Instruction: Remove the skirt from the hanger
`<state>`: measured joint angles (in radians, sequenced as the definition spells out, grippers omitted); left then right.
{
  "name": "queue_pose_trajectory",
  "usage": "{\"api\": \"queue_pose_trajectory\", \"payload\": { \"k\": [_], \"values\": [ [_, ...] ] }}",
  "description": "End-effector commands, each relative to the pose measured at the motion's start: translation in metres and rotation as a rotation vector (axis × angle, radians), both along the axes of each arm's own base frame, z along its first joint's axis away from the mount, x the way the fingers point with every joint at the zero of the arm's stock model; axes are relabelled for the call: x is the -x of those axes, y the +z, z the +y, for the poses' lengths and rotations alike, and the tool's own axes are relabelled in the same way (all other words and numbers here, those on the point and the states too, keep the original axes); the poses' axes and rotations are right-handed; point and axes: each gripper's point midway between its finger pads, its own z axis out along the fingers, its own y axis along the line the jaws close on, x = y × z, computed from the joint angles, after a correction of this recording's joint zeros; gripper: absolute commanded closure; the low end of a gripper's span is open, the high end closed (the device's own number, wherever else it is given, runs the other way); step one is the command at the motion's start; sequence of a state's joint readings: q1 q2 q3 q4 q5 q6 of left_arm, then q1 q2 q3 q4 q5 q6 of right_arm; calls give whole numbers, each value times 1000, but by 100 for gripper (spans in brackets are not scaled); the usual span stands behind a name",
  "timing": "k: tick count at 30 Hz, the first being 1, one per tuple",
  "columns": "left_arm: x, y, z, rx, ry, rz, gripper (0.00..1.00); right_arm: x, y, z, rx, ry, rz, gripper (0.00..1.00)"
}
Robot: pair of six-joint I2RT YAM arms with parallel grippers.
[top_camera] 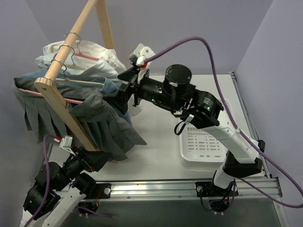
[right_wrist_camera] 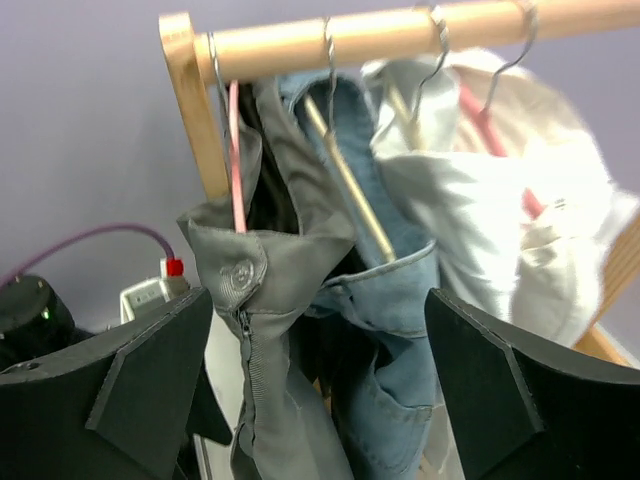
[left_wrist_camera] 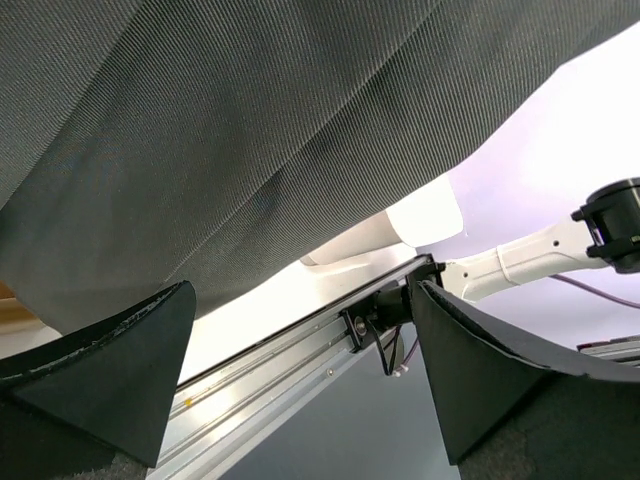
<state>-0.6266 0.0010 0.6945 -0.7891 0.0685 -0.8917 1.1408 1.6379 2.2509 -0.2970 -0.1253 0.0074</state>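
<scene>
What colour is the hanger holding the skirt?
The hanger is pink; it shows best in the right wrist view.

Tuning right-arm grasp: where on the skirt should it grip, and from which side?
Likely the skirt at its buttoned waistband corner, straight in from where the right end effector faces: that corner juts out under the pink hanger, beside the denim garment.
</scene>
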Motion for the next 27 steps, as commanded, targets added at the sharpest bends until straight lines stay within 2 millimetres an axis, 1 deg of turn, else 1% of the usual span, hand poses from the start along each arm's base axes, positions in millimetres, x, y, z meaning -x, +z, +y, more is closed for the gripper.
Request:
{"api": "queue_pose_trajectory", "payload": {
  "k": [1,4,5,9,12,13,14,15,16,17,18,19,20,21,22,23,24,25,26,27],
  "values": [
    [12,19,4,45,-29,-107,1,8,-23,22,68,102,2,17],
    [13,22,3,47,-36,-118,1,2,-38,31,94,123,13,17],
    [13,22,3,46,-36,-119,1,-3,-45,35,106,126,26,17],
    [15,23,4,41,-41,-127,1,-5,-56,45,118,162,42,17],
    [15,22,3,35,-44,-127,1,-12,-62,51,124,159,46,18],
    [15,23,3,36,-46,-129,1,-14,-62,53,119,171,43,19],
    [15,23,3,35,-46,-130,1,-17,-68,57,123,182,46,21],
    [16,25,2,37,-54,-135,1,-22,-67,56,110,190,70,24],
    [16,26,2,36,-54,-136,0,-23,-66,59,99,206,75,31],
    [15,25,2,32,-55,-135,0,-23,-72,64,106,235,83,36],
    [16,26,1,30,-62,-137,0,-25,-74,67,106,244,83,41],
    [16,28,1,27,-65,-144,5,-24,-70,68,97,260,75,51],
    [17,28,0,27,-68,-146,7,-22,-77,75,108,296,83,55],
    [17,29,0,24,-71,-149,8,-21,-78,78,110,316,81,61],
    [18,31,0,22,-73,-155,9,-18,-74,79,103,338,70,63],
    [18,32,0,18,-76,-155,10,-18,-78,83,107,353,64,68],
    [18,32,0,13,-76,-155,10,-13,-76,85,100,379,53,73],
    [18,34,0,7,-81,-163,11,-11,-76,85,99,391,48,81],
    [19,36,0,5,-86,-167,12,-9,-75,85,96,397,40,93],
    [19,38,-1,0,-90,-178,16,-8,-70,85,78,408,28,100]
  ]
}}
